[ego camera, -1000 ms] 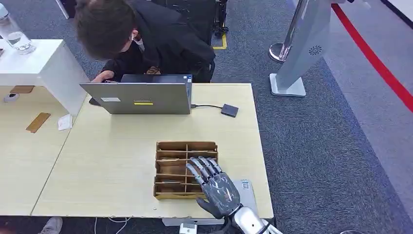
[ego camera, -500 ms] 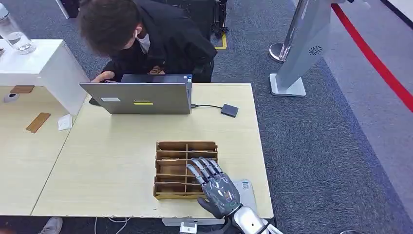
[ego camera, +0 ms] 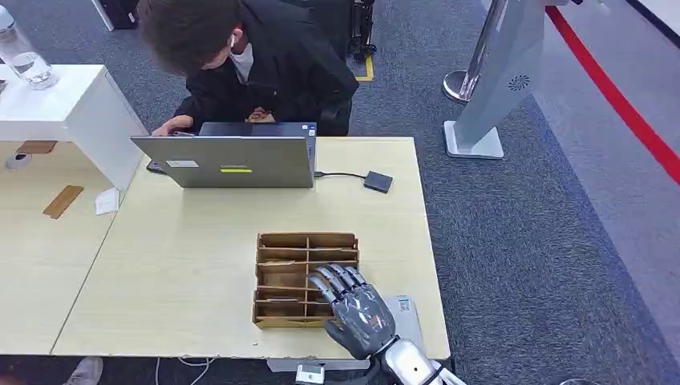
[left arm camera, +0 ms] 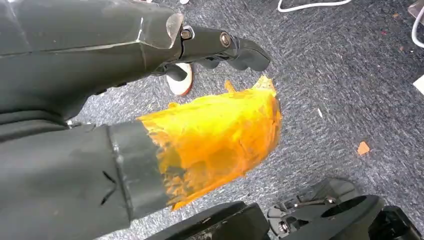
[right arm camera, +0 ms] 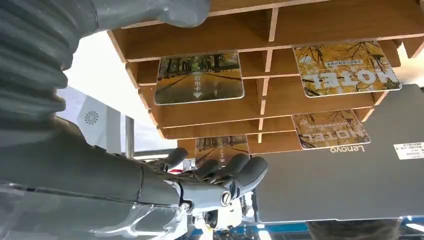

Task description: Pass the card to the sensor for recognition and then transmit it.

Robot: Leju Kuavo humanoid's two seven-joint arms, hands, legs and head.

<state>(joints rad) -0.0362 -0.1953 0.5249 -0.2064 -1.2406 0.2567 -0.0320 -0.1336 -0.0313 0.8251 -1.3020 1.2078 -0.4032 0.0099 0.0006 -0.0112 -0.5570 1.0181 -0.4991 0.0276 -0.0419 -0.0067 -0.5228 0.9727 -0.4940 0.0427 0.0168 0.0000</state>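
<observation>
Cards [right arm camera: 199, 78] lie in the slots of the wooden rack [ego camera: 282, 241], and our right hand [ego camera: 358, 310] hovers over the rack's near right corner, fingers [right arm camera: 240, 170] loosely curled toward a slot and holding nothing we can see. Our left hand [left arm camera: 220, 42] hangs over the carpet, and it is set fully open. Beyond the rack on the table [ego camera: 184, 265] stand a laptop [ego camera: 228, 160] and a small dark box [ego camera: 378, 181], perhaps the sensor. We judge no card picked yet; grasping, scanning and handing over all remain.
</observation>
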